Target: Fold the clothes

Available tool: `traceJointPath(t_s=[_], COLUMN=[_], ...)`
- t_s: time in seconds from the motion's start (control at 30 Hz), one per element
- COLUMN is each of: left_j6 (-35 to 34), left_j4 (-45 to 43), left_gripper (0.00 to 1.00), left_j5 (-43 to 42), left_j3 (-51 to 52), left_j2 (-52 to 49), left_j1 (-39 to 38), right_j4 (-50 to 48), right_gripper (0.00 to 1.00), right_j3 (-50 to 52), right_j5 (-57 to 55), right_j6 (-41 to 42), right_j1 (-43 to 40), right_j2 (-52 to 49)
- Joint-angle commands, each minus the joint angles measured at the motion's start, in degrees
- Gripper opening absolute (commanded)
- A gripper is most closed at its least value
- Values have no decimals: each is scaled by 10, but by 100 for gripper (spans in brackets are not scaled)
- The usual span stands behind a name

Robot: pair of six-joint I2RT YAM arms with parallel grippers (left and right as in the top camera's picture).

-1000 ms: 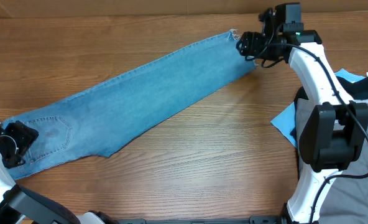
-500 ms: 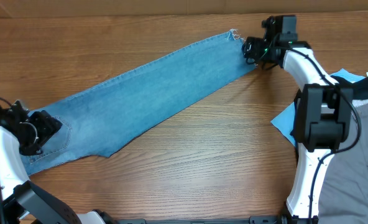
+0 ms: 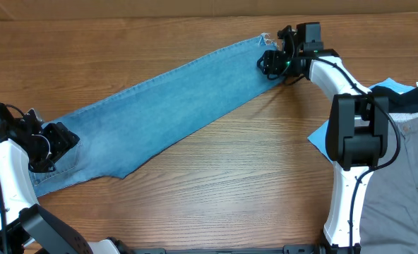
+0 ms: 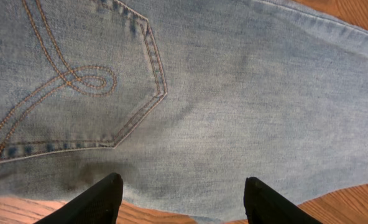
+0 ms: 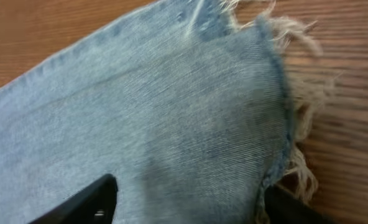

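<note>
At the left end, the left claw is hanging spread wide over the waist of the jeans, just below the back pocket, and is gripping nothing. Its tips are not touching the cloth. The jeans are lying flat on the table, running diagonally from lower left to upper right. At the far end the right claw is likewise gaping over the frayed hem, with nothing pinched.

The step looks like taking hold of the hem end with the right claw while the left waits. To do it well, the left should be staying open and clear above the denim. The right should be biting behind the fray, not on loose threads, and catching every layer before lifting.
</note>
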State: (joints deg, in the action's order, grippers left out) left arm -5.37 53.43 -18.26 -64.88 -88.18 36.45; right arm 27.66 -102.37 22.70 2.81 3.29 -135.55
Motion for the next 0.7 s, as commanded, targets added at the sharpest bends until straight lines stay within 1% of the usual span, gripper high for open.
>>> traceJointPath(t_s=[0.0,0.1,0.13,0.17,0.2,0.33,0.4,0.5,0.67], left_j6=[17,17,17,17,17,17,17,18,18], left_j4=[5,6,6,6,6,5,5,5,1], left_gripper=[65,65,65,65,64,65,65,65,65], left_j5=[-7,-7,-7,-7,-7,-7,-7,-7,-7], left_j3=[-8,-8,-8,-8,-8,-8,-8,-8,-8], left_j2=[1,1,1,1,1,1,1,1,1], left_j1=[-1,-1,-1,-1,-1,-1,-1,-1,-1], right_j4=[1,6,9,12,15,43,78,156,293], right_gripper=[64,50,40,17,5,4,4,4,4], right_j3=[0,0,0,0,0,-4,-5,-5,-5], right_j5=[11,5,5,5,2,10,3,-35,-58], right_j6=[-7,-7,-7,-7,-7,-7,7,77,98], right_j1=[1,0,0,0,-1,-13,-25,-51,-83], right_j2=[-14,-25,-28,-29,-29,-9,14,55,99])
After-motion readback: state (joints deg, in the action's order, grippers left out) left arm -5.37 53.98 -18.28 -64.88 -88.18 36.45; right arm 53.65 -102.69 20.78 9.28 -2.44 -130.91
